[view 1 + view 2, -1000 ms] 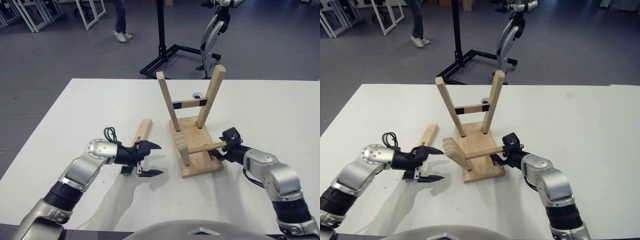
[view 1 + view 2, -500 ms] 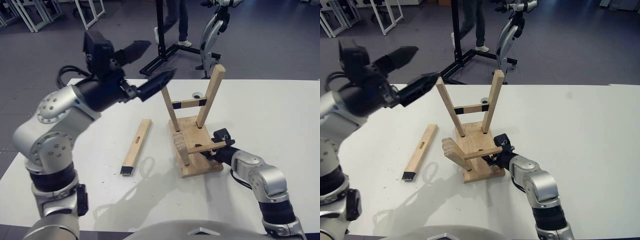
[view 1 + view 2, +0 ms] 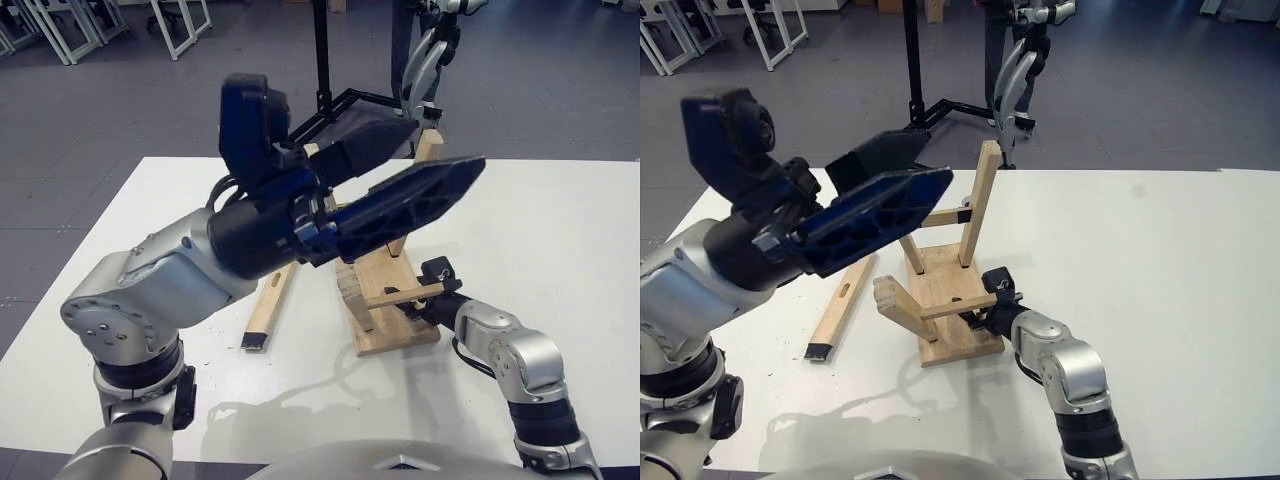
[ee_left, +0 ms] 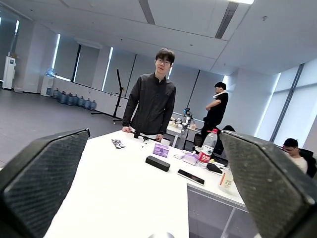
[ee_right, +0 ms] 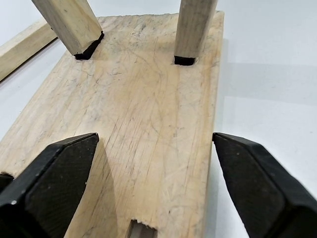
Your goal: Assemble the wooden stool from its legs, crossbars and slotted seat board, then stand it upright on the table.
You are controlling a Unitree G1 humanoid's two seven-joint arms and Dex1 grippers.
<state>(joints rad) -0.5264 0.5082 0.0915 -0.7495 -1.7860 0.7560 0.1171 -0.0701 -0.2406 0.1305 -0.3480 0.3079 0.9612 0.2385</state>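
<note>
The seat board (image 5: 143,124) is pale wood with fine grain, its slots dark-rimmed. The loose leg (image 3: 268,300) seems black-tipped. The left gripper (image 3: 447,143) has black, woven-patterned fingers (image 4: 44,173). The table (image 3: 540,230) is white.

The right gripper (image 5: 154,168) is holding its fingers (image 5: 47,186) wide apart over the seat board (image 5: 148,114), where three legs (image 5: 194,25) are standing in slots.

Silver-grey rounded shells, black joints and black cables clothe the left arm (image 3: 160,285) and right arm (image 3: 520,350), ending in the weave-textured black left tool (image 3: 445,143) and black right tool (image 5: 154,136).
</note>
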